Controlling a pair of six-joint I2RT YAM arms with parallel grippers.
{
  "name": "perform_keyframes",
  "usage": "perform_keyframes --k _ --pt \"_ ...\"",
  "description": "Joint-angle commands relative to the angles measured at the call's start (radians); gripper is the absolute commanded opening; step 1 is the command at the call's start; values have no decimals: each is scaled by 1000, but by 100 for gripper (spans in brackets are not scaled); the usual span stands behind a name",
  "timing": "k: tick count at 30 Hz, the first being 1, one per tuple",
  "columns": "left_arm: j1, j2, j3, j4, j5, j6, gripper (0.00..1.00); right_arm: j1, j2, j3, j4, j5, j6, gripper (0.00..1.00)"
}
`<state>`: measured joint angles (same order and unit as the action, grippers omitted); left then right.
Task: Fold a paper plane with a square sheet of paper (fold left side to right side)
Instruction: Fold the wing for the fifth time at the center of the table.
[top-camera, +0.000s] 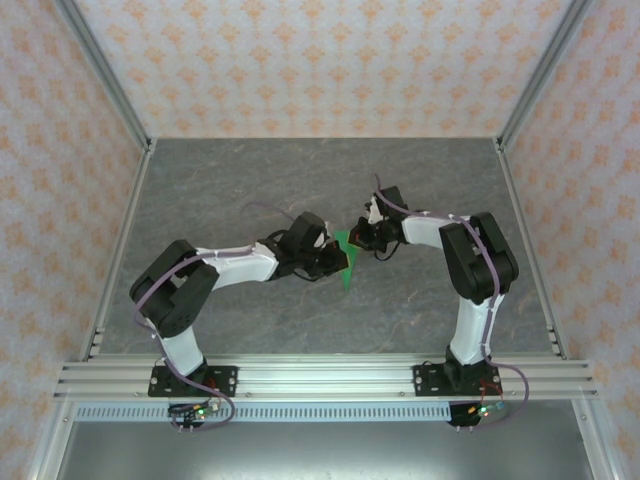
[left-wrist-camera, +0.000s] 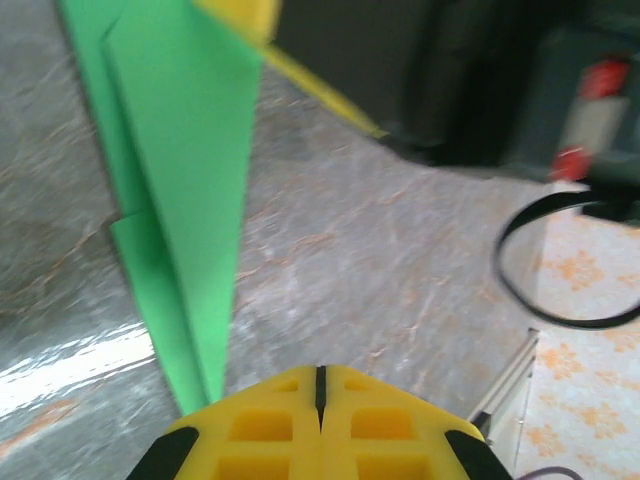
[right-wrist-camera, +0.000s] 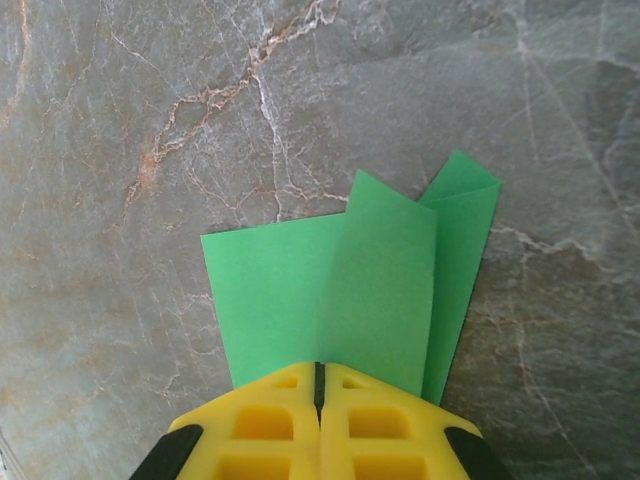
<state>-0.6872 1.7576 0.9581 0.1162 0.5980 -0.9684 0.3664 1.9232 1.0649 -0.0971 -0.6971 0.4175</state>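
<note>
Paper plane (right-wrist-camera: 380, 290) clamped in closed right tool (right-wrist-camera: 320, 382).

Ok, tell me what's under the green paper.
Grey marbled table shows around the paper; whatever lies directly beneath the sheet is covered. The shut right gripper hides its near edge.

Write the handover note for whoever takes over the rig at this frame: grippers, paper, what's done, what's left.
Left gripper: jaws shut. The pointed tip of the paper ends beside its left finger; I cannot tell whether it is pinched.
Right gripper: jaws shut on the paper's wide end.
Paper: middle of the table, between both grippers.
Done: folded into a narrow, layered, pointed shape.
Left: probably any last fold or crease, then release. Check the shape first.
</note>
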Motion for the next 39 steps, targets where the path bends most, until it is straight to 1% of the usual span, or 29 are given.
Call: perform_keyframes --k 1,3,8,14,39 --pt "-3 19 39 11 84 -7 0 -1 34 4 -76 89 -23 0" --pt "-8 46 52 24 117 -31 0 -1 36 5 -81 93 -23 0" --pt "-27 95 65 1 135 -33 0 -1 41 10 -90 97 -25 0" --pt "-30 121 46 -18 109 -32 0 -1 46 13 -97 101 -28 0" --pt "-31 175 -21 -2 92 -39 0 0 67 27 -109 90 -28 0"
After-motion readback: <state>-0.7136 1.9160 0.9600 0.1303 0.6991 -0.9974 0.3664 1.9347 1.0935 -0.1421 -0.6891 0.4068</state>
